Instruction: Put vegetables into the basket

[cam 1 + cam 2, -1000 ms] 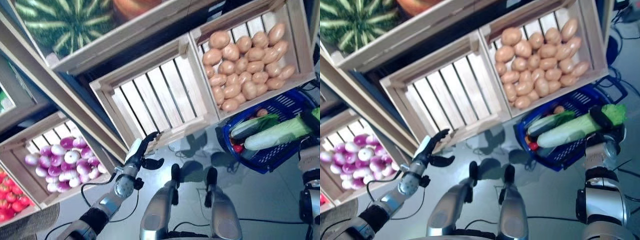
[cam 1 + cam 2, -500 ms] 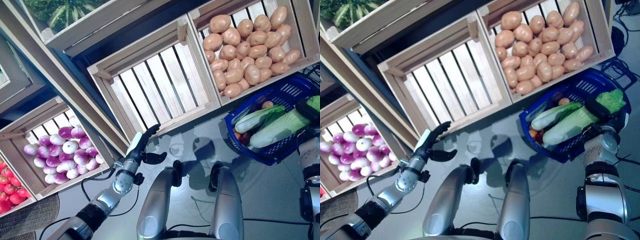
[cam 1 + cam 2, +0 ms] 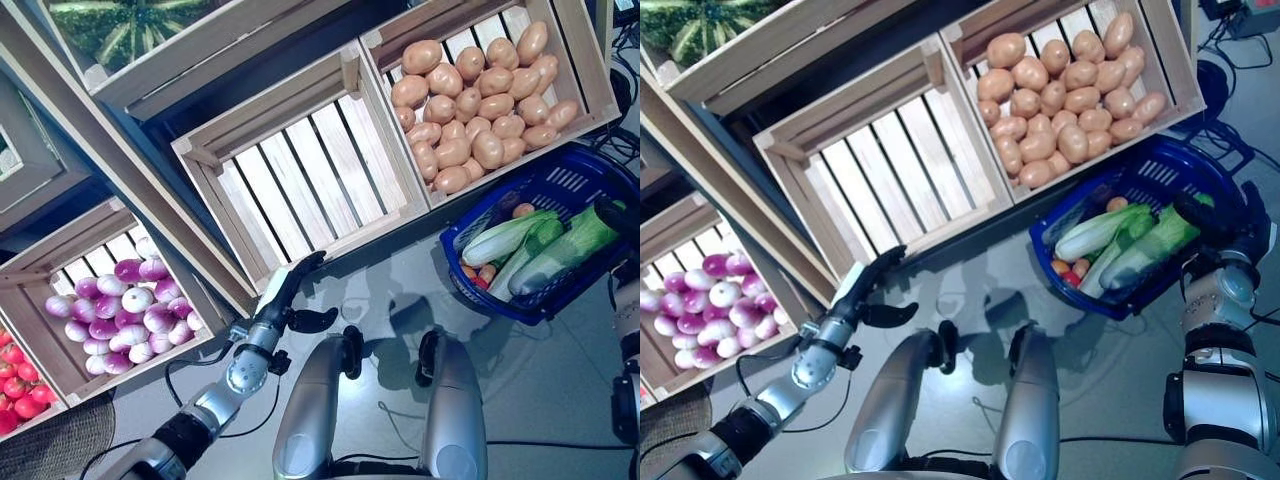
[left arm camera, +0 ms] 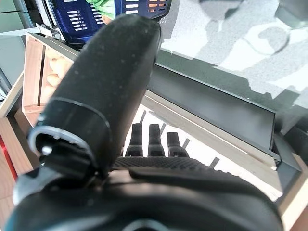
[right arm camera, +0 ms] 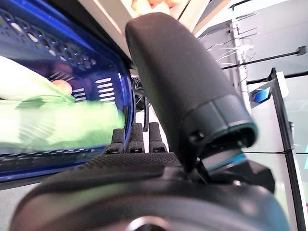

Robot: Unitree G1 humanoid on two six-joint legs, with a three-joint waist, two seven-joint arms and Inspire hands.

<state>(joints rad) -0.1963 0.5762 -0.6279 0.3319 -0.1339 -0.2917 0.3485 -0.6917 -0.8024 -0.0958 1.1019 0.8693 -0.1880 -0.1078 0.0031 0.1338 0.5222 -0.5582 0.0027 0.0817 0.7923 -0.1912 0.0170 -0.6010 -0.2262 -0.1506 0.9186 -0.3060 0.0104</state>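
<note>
The blue plastic basket point(image 3: 497, 303) stands on the floor at the right, below the stand. In it lie long green-and-white leafy vegetables point(image 3: 563, 252), with small red and orange round ones under them. My right hand point(image 3: 1218, 218) is at the basket's far right rim, fingers point(image 5: 131, 140) straight, with the green leaf end point(image 5: 57, 122) beside it. My left hand point(image 3: 283, 297) is open and empty, fingers point(image 4: 154, 138) straight, at the front edge of an empty wooden crate point(image 3: 310, 190).
A slanted wooden stand of crates point(image 3: 150, 215) fills the upper part of the eye views. Grey floor point(image 3: 560, 380) lies below it, around the basket.
The camera has shifted. The long leafy vegetable by my right hand has dropped lower and now lies in the basket beside the other one. My left hand keeps its pose.
</note>
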